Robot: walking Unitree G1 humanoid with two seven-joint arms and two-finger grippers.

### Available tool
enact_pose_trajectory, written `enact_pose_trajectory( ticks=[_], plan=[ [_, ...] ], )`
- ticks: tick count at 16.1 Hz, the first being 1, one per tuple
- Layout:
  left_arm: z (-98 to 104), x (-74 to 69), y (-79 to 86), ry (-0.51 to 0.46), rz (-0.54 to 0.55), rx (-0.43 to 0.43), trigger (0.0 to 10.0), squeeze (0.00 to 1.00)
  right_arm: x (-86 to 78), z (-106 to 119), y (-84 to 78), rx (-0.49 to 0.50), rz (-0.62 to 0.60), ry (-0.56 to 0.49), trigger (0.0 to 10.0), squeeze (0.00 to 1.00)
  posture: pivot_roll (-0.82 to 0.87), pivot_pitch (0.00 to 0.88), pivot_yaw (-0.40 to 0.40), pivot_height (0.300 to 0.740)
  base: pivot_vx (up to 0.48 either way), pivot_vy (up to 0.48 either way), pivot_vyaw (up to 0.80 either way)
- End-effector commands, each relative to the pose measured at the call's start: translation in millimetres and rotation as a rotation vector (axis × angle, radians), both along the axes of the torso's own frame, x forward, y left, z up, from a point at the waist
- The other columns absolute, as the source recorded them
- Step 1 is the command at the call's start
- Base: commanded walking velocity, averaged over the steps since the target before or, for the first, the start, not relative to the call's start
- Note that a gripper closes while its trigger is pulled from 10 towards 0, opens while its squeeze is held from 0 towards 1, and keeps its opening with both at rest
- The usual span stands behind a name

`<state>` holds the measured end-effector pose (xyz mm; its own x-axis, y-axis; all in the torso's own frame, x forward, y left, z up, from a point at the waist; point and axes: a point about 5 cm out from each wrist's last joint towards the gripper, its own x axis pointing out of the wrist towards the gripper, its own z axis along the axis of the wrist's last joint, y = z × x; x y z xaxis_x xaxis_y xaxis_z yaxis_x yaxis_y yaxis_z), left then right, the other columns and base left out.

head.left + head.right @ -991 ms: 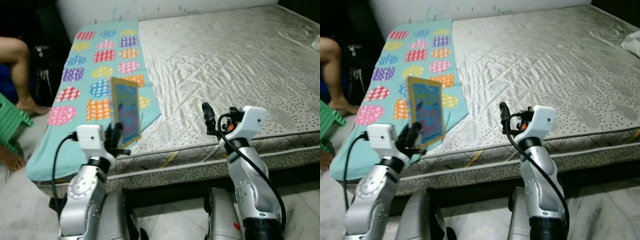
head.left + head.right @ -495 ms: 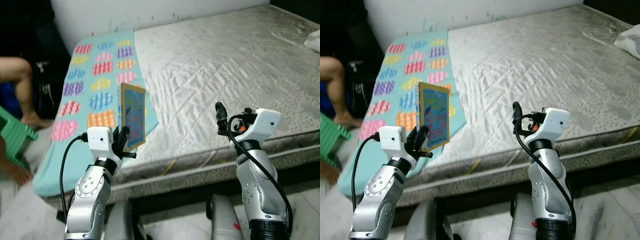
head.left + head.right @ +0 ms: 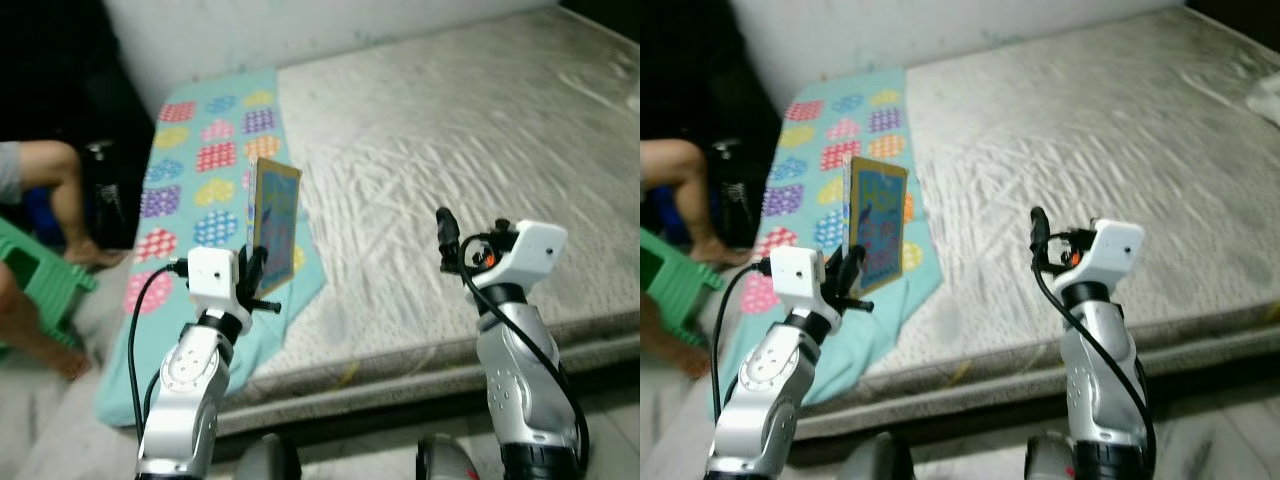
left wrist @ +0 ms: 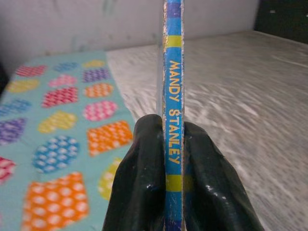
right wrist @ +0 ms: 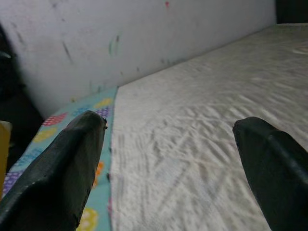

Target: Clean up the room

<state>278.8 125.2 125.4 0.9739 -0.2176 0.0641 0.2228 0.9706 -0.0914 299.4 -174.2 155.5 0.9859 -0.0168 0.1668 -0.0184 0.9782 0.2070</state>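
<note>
My left gripper (image 3: 256, 278) is shut on a thin blue children's book (image 3: 273, 222) with a yellow border, held upright above the near left part of the bed. In the left wrist view the book's spine (image 4: 173, 96), lettered MANDY STANLEY, sits squeezed between the two black fingers (image 4: 144, 168). My right gripper (image 3: 444, 230) is raised over the bed's front edge, open, with nothing between its fingers (image 5: 72, 163).
A large grey quilted mattress (image 3: 480, 150) spans the view. A teal blanket (image 3: 215, 150) with coloured hearts covers its left side and hangs over the edge. At the far left, a person's bare leg (image 3: 60, 190) rests beside a green plastic stool (image 3: 35, 280).
The whole picture has shifted and blurred, so the camera moved. Both grippers have moved higher and the book stays in the left gripper.
</note>
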Motion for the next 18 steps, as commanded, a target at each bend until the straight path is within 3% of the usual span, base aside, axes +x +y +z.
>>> enact_pose_trajectory(
  ticks=[1, 7, 10, 13, 15, 18],
  plan=[
    [8.0, 2.2, 8.7, -0.051, 0.038, 0.024, 10.0, 0.0, 1.5, 1.4, 1.0, -0.004, -0.005, -0.006, 10.0, 0.0, -0.28, 0.0, 0.189, 0.74, 0.0, 0.0, 0.0],
    [3.5, 6.9, 10.0, -0.037, 0.054, 0.057, 10.0, 0.0, -10.4, -8.8, -18.0, -0.032, -0.071, 0.02, 10.0, 0.0, -0.29, 0.0, 0.212, 0.74, 0.0, 0.0, 0.0],
    [-2.0, 8.8, 11.5, 0.001, 0.039, 0.033, 10.0, 0.0, -14.6, -12.1, -21.8, -0.048, -0.093, 0.022, 10.0, 0.0, -0.32, 0.0, 0.252, 0.74, 0.0, 0.0, 0.0],
    [-4.8, 11.8, 5.1, 0.002, -0.003, 0.074, 10.0, 0.0, -13.8, -8.9, -28.5, -0.028, -0.153, -0.014, 10.0, 0.0, -0.34, 0.0, 0.306, 0.74, 0.0, 0.0, 0.0],
    [-2.7, 18.9, 2.4, -0.004, -0.026, 0.088, 10.0, 0.0, -14.1, -14.0, -29.0, -0.018, -0.18, 0.004, 10.0, 0.0, -0.35, 0.0, 0.321, 0.74, 0.0, 0.0, 0.0],
    [-0.9, 23.2, 2.6, -0.007, -0.024, 0.075, 10.0, 0.0, -14.4, -23.4, -20.0, -0.056, -0.123, 0.053, 10.0, 0.0, -0.34, 0.0, 0.285, 0.74, 0.0, 0.0, 0.0]
  ],
)
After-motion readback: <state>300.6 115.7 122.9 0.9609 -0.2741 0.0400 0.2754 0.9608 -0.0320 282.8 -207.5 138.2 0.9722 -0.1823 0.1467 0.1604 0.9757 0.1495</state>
